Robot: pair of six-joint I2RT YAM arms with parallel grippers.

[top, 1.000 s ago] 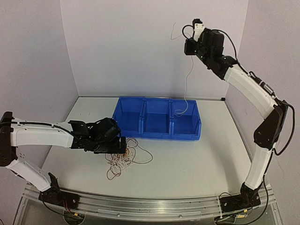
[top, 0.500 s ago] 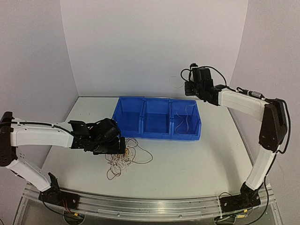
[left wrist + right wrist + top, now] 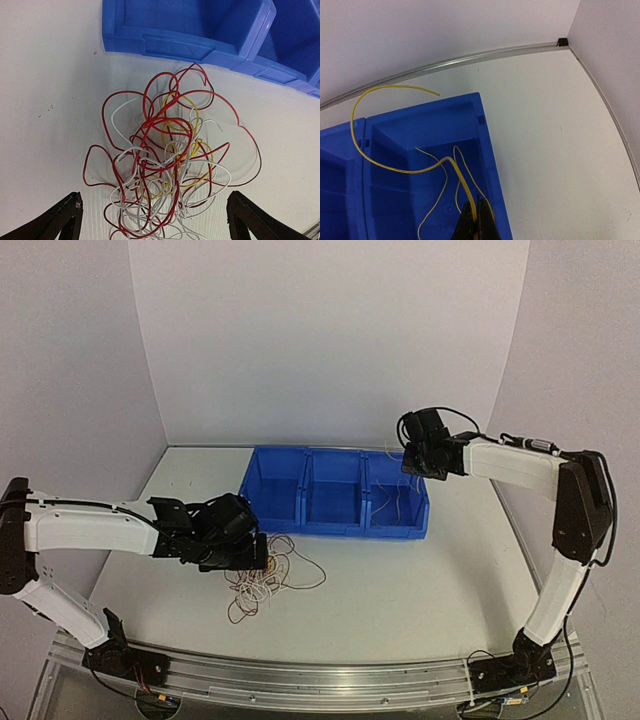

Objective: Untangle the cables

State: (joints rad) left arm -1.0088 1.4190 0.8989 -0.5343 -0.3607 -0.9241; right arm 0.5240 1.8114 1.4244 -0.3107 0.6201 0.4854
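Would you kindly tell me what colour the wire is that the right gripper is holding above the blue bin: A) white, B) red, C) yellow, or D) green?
C: in the right wrist view, the right gripper is shut on a yellow wire that loops over the blue bin.

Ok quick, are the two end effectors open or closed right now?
Left end effector: open, empty, over the tangled cables.
Right end effector: closed on a yellow cable, over the blue bin.
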